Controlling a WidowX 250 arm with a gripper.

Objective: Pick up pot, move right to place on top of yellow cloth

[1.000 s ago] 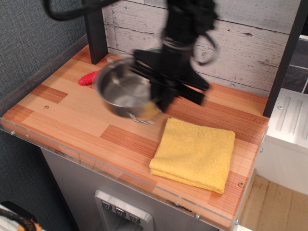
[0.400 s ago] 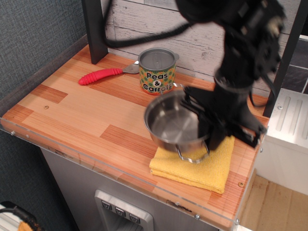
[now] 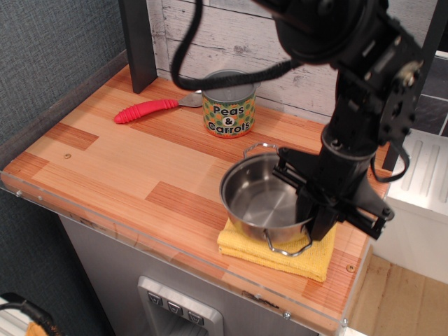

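The shiny steel pot sits low over the yellow cloth, covering most of it; whether it rests on the cloth or hangs just above it I cannot tell. One wire loop handle points back and one points toward the front. My black gripper comes down from the upper right and is shut on the pot's right rim. Only a strip along the cloth's front, from its left edge to its right corner, shows under the pot and gripper.
A green-and-yellow "Peas & Carrots" can stands behind the pot near the back wall. A red-handled utensil lies to its left. A dark post stands at the back left. The wooden counter ends just right of the cloth.
My gripper carried the pot from the left middle of the counter rightward and down, from above the bare wood to over the yellow cloth. The can came into view behind it.
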